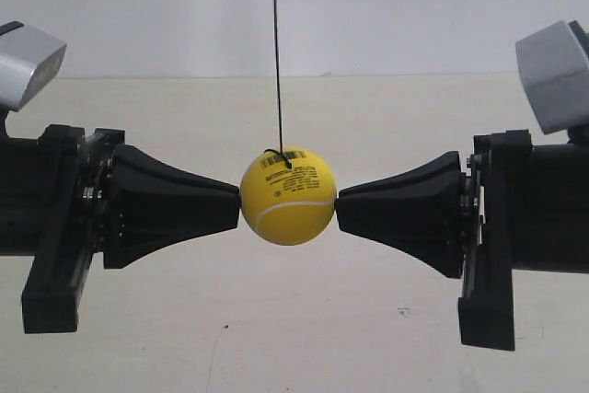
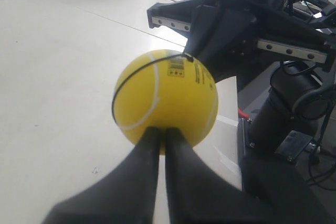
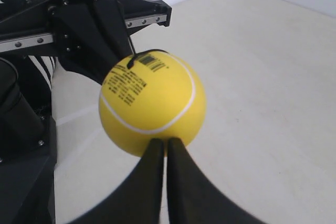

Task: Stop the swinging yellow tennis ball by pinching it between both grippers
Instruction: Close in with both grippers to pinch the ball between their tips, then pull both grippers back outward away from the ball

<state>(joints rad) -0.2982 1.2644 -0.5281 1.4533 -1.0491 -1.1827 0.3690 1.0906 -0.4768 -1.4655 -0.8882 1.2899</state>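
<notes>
Now the left pincer [image 2: 163,132], jaws closed together, presses its blunt tip against the yellow tennis ball [image 1: 287,196]. The ball hangs above the counter [image 1: 138,338] on a string [image 1: 276,52] rising from its 12 o'clock. In the exterior view it is touched at 9 and 3 o'clock. The right pincer [image 3: 165,142], likewise closed, presses opposite. Uneven or off-centre pressure could probably squirt the smooth ball out sideways.

Left gripper [image 2: 163,130], right gripper [image 3: 164,141], jaws pressed together
</notes>
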